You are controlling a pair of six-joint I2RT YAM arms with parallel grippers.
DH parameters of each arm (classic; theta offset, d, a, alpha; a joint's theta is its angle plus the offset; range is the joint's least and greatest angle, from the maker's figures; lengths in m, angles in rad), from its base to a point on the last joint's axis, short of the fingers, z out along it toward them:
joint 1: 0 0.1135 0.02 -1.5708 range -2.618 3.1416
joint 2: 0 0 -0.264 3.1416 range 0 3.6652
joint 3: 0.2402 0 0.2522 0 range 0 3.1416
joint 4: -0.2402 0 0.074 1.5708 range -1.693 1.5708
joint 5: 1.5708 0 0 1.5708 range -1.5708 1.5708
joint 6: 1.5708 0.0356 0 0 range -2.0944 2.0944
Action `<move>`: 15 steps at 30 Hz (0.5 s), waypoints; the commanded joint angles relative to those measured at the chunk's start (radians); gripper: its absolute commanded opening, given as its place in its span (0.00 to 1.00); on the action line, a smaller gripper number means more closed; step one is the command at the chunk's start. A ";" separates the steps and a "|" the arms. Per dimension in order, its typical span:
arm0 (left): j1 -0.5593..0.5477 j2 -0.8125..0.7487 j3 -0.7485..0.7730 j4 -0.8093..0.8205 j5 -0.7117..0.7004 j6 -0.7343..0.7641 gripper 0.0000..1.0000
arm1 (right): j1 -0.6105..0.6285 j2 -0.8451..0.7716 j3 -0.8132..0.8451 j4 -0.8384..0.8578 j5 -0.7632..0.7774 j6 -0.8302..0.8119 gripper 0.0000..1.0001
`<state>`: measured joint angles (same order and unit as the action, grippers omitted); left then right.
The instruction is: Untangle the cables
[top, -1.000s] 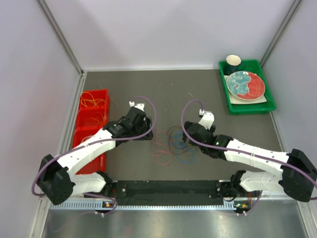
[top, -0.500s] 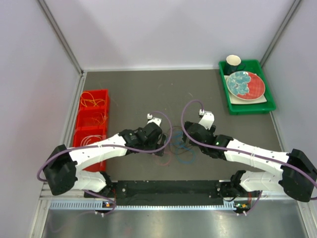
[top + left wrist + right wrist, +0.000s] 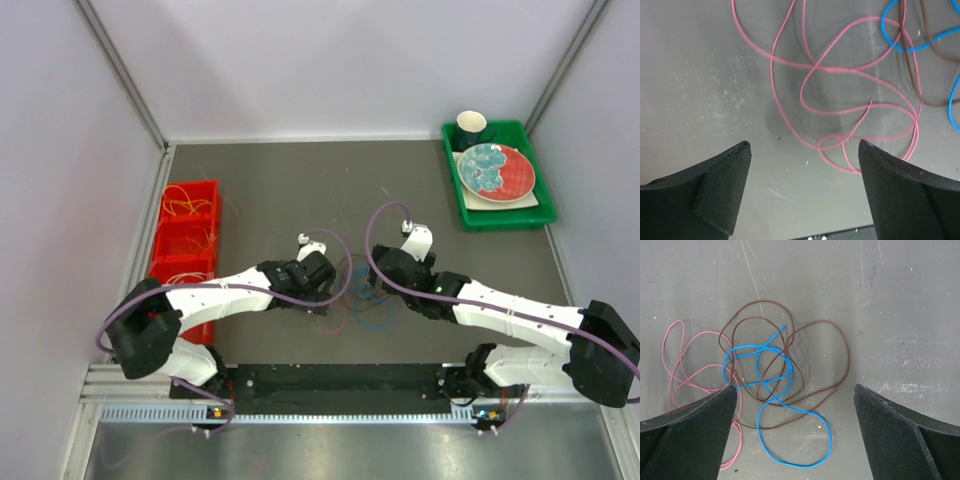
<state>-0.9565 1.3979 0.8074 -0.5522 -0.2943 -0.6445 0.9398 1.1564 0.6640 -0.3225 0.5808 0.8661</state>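
Note:
A pink wire (image 3: 840, 69), a blue wire (image 3: 759, 425) and a dark brown wire (image 3: 847, 352) lie on the grey table, between the two arms. The blue and brown loops cross each other several times, and the pink one (image 3: 739, 440) lies at their left edge. My left gripper (image 3: 804, 145) is open and empty just above the pink loops; in the top view it (image 3: 322, 298) is at the pile's left side. My right gripper (image 3: 795, 387) is open and empty above the blue and brown tangle, at its far right (image 3: 372, 288).
Red bins (image 3: 160, 262) stand at the left, with orange-yellow wires (image 3: 185, 205) and pale wires (image 3: 185, 280) in them. A green tray (image 3: 500, 215) at the back right holds a plate (image 3: 495, 170) and a dark cup (image 3: 471, 125). A black rail runs along the near edge.
My left arm has come down lower over the pink wire. The right arm and the wires have not moved.

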 commanded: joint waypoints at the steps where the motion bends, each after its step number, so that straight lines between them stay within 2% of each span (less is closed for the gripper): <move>1: -0.002 0.071 0.097 0.020 -0.046 0.029 0.89 | -0.003 -0.017 0.039 0.017 0.019 -0.001 0.99; 10: -0.004 0.165 0.240 -0.097 -0.040 0.259 0.90 | -0.003 -0.014 0.036 0.026 0.019 -0.001 0.99; 15: -0.002 0.089 0.237 -0.095 0.021 0.380 0.96 | -0.003 -0.012 0.037 0.025 0.016 -0.004 0.99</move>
<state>-0.9565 1.5597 1.0256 -0.6254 -0.3119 -0.4049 0.9398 1.1564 0.6640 -0.3222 0.5808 0.8654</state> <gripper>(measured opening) 0.933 0.988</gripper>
